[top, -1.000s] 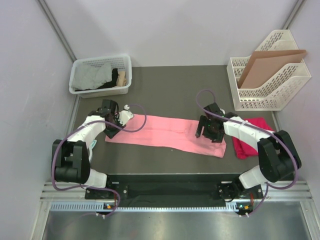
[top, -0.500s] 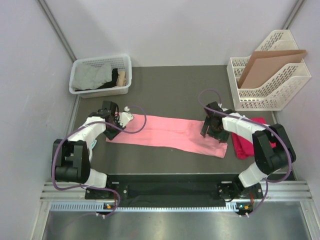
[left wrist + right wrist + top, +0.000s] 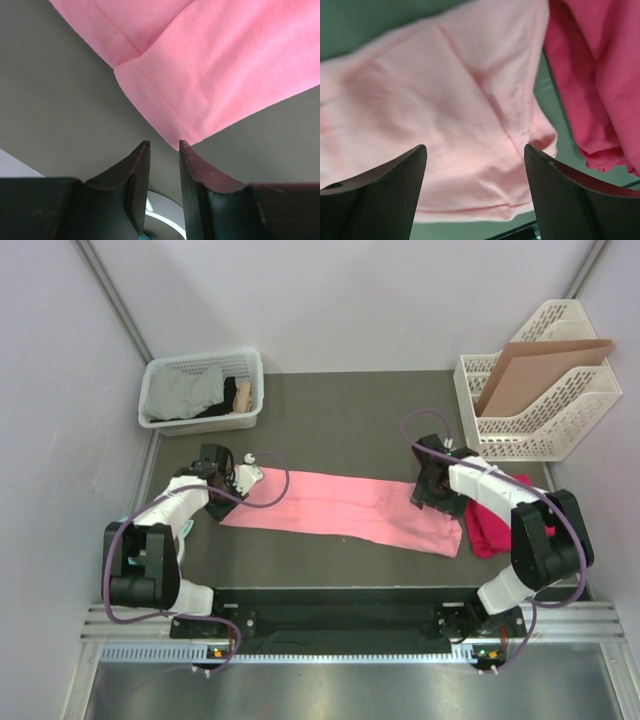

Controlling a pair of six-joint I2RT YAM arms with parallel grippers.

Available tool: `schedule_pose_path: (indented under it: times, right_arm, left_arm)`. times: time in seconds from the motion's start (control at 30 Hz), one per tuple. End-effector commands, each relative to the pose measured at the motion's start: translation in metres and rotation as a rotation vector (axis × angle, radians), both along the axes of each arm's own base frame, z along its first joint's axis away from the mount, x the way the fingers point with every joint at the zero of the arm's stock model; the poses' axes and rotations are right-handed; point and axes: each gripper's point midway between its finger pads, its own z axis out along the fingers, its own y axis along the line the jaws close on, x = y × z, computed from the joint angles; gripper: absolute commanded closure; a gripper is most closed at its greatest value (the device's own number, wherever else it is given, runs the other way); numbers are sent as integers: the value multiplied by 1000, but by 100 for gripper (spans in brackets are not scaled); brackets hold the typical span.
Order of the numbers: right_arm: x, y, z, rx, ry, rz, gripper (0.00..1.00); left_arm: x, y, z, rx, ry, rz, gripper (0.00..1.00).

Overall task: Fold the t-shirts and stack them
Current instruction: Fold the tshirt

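Folding of pink tee [image 3: 340, 508] is pending: left tool [image 3: 164, 145] narrowly apart, right tool [image 3: 475, 147] wide apart, nothing gripped; end corners must be pinched next.

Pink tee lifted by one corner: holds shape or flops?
Likely floppy: the pink t-shirt lies flat with soft creases, so a lifted corner would probably drape and trail the rest. Probably light: the cloth looks thin at its stitched hem. Pushed, it would likely slide whole rather than bunch.
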Motion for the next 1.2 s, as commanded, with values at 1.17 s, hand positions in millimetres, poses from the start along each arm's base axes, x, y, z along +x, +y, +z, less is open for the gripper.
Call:
schedule_pose_path:
  times: [1.17]
  right_arm:
    - [14, 58, 40, 297, -216, 199, 18]
  left_arm:
    - [25, -3, 2, -764, 339, 271, 53]
